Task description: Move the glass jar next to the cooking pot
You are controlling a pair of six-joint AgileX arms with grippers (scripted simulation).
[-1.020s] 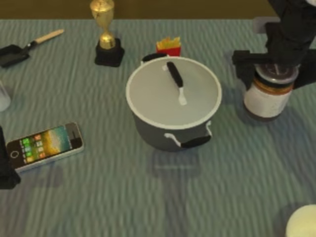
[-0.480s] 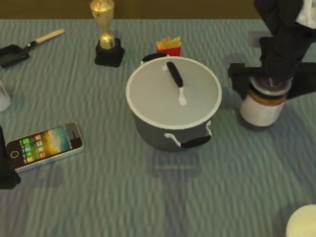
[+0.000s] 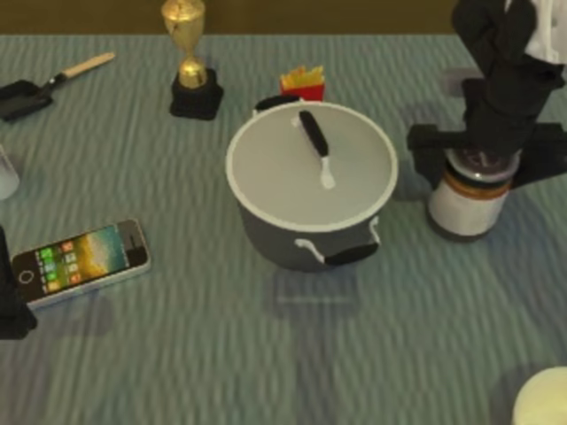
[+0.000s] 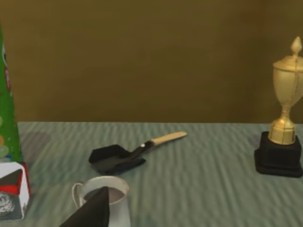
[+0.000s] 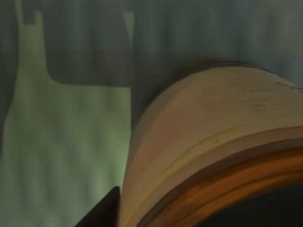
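At the far left edge of the surface (image 3: 177,354), the left arm sits parked, only a dark bit of it (image 3: 11,301) showing in the top view. Whether the left jaws (image 4: 92,213) are spread or pressed together cannot be told from these views. Near that arm lies a phone (image 3: 80,261), screen up. Further back on the left are a small black shovel with a wooden handle (image 3: 49,84) and, at the very edge, a pale cup (image 3: 4,173). The left wrist view also shows a green carton (image 4: 7,113) beside the cup.

A gold trophy on a black base (image 3: 190,62) stands at the back, left of centre. Just to its right is a red box of fries (image 3: 302,84), right behind the cooking pot (image 3: 310,181). The pot stands in the middle of the surface, its lid on, the black bar handle on top.

To the right of the pot, near it but apart, is the glass jar (image 3: 465,199). It stands upright on the surface. The right jaws (image 3: 483,159) come down over it from above and are pinching it at the lid, one finger on each side of the jar's top. In the right wrist view the jar's white label and orange band fill most of the frame, with one dark fingertip (image 5: 102,210) beside the label.

In the near right corner sits a pale round object (image 3: 545,398).
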